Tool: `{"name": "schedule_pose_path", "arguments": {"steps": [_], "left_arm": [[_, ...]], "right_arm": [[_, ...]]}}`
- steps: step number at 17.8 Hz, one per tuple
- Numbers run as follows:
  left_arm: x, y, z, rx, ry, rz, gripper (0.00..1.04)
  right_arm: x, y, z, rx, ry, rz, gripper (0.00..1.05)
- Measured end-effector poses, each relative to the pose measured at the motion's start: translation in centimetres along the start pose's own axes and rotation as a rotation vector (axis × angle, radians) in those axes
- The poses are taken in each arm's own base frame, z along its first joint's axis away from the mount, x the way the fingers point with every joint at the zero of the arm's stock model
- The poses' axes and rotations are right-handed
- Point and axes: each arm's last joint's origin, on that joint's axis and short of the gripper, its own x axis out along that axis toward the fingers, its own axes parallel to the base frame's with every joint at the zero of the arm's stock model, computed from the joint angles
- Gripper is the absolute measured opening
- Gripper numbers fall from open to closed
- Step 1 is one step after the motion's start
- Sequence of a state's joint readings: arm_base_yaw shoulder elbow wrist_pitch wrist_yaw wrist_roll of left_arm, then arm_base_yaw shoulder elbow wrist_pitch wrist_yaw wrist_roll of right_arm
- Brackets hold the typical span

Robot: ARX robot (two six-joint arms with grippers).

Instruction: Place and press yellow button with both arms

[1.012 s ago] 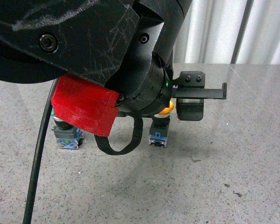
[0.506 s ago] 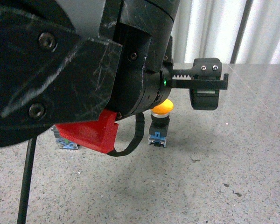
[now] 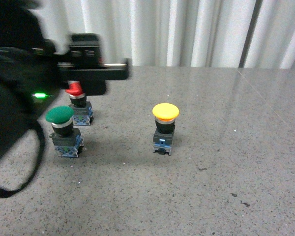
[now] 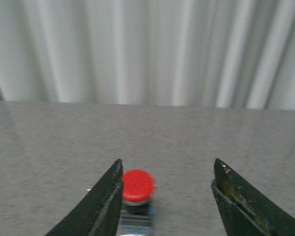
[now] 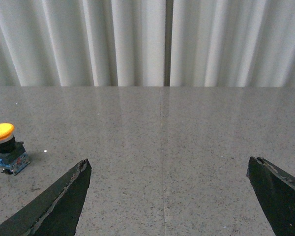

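Our left gripper point(image 4: 167, 169) hangs over the grey speckled stone table point(image 3: 226, 162) with its jaws spread wide and empty, and the red-capped push button point(image 4: 136, 189) is close by one jaw. Our right gripper point(image 5: 169, 167) is also wide apart and empty. The yellow mushroom-capped push button point(image 3: 165, 125) stands upright on the table, well apart from both grippers and to the right of the green-capped push button point(image 3: 63, 129).
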State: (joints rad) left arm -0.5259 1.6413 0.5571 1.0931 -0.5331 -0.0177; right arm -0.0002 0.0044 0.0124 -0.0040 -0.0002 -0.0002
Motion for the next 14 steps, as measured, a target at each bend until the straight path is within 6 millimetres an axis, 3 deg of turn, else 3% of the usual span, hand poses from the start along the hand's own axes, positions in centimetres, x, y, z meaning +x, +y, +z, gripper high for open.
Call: {"name": "schedule_pose_path", "arguments": {"steps": [2,5,8,14], "left_arm": [[-2.4,3.8,0.0,-0.002,-0.006,0.018,0.33],[-5.5,7.3,-2.0,0.017,0.047,-0.006,0.01],[-7.8,9.8,-1.3,0.009,0.016,0.002,0.02],[-10.8,12.1,-1.3,0.010,0.024,-0.003,0.02]], "right_arm": [[0.0,0.0,0.0,0.000,0.000,0.000,0.98],[0.0,0.0,0.0,0.000,0.000,0.000,0.98],[0.0,0.0,0.0,0.000,0.000,0.000,0.98],[0.0,0.0,0.0,0.000,0.000,0.000,0.98]]}}
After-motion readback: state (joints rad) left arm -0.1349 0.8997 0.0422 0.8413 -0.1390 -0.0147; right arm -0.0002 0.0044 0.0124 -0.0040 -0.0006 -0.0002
